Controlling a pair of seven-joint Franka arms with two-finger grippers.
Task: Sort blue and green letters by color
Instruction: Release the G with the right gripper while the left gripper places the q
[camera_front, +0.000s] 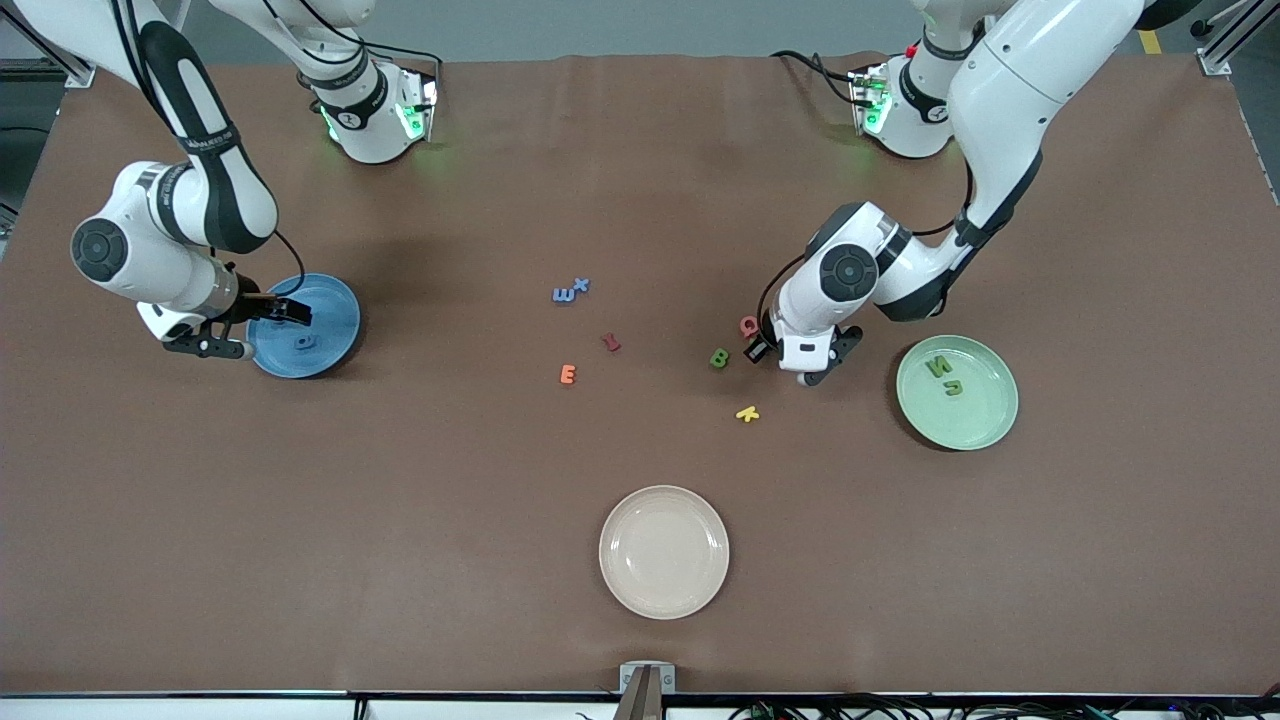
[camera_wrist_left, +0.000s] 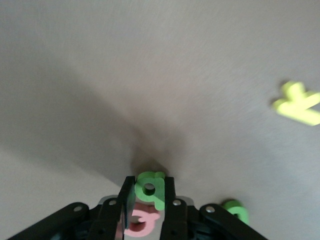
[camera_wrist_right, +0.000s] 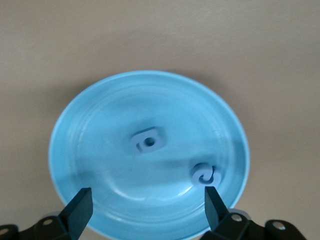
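Left claw (camera_wrist_left: 149, 200): pressed together on a small flat green foam letter (camera_wrist_left: 151, 189), low over the brown surface (camera_front: 640, 200), just beside a flat pink letter (camera_wrist_left: 141, 221).
Right claw (camera_wrist_right: 147, 210): spread wide, holding nothing, over the round blue plate (camera_wrist_right: 100, 115) at the right arm's end of the surface.
Blue plate contents: two small mid-blue letters, one near the middle (camera_wrist_right: 146, 142), one closer to the rim (camera_wrist_right: 206, 176).
Green letter B (camera_front: 719, 358): flat on the surface, just beside the left claw, toward the right arm's end.
Round pale green plate (camera_front: 990, 420): at the left arm's end; two green letters (camera_front: 946, 376) lay in it.
Loose blue letters (camera_front: 568, 292): two, touching or nearly so, mid-surface, between the arms.
Red letter (camera_front: 611, 342): nearer to the front camera than the blue pair.
Orange letter E (camera_front: 567, 375): nearer again.
Yellow letter K (camera_front: 747, 413): nearer than the green B.
Round cream plate (camera_front: 620, 590): nearest the front camera, nothing in it.
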